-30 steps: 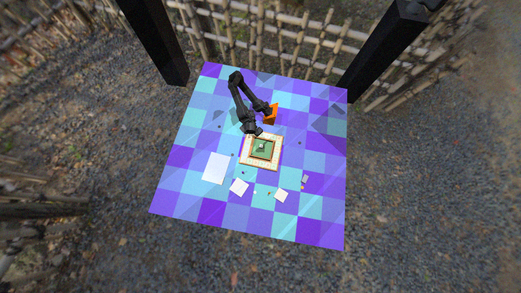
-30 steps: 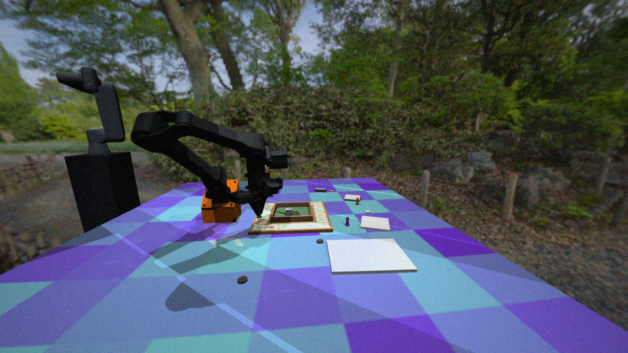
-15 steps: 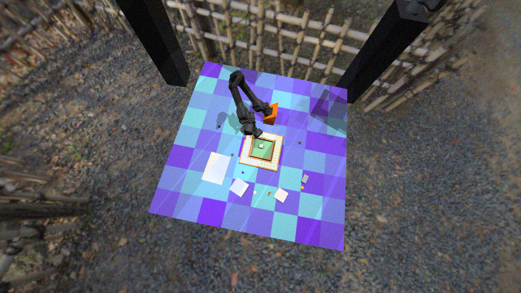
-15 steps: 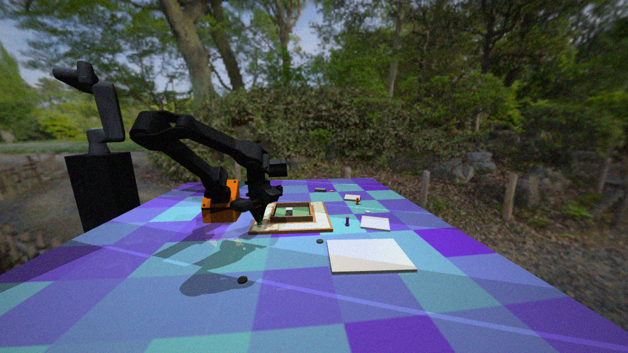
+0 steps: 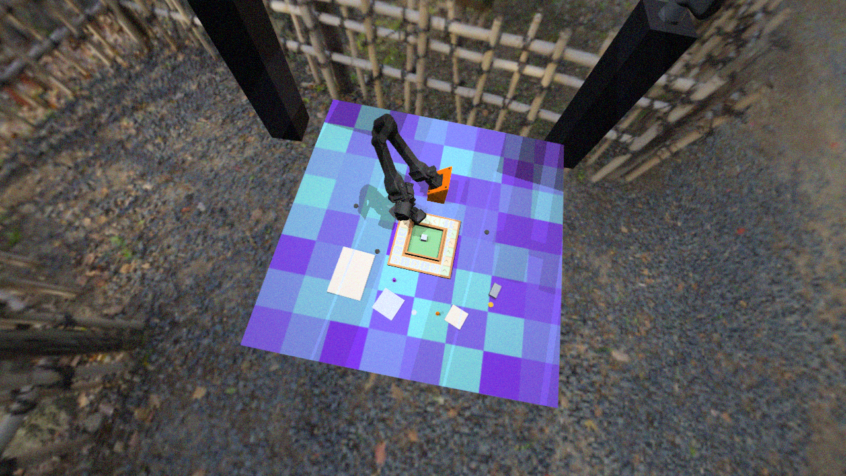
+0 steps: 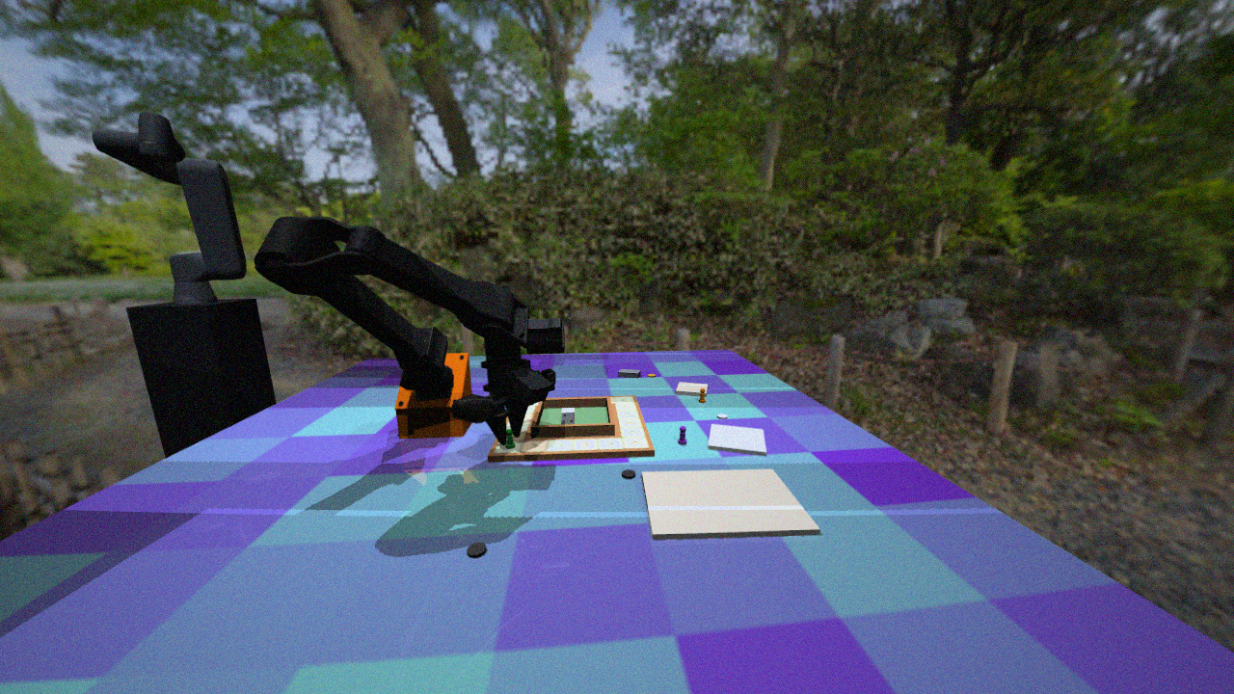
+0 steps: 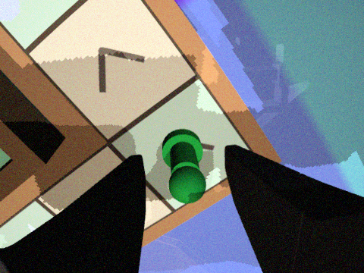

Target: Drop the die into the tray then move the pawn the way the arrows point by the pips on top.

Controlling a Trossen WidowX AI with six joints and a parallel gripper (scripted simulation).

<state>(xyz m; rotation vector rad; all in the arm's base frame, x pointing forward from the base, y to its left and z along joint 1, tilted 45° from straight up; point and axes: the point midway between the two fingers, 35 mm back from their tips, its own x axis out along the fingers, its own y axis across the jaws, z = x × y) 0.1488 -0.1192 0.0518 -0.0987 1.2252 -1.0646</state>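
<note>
The checkered purple-and-teal table [image 5: 331,355] is carrying the board [image 5: 397,260] near its center, a big cream sheet [image 5: 351,272] sitting at 9 o'clock of it, and two smaller white cards [image 5: 388,303] [image 5: 456,317] lying around 6.

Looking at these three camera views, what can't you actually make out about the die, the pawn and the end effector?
- Die pips: too small and blurred in the top and exterior views; outside the wrist view.
- Green pawn: hidden under the arm in the top view.
- Whether the pawn's base rests fully on its square: unclear in the wrist view.
- End effector, open: its fingertips are hidden in the top view.
</note>
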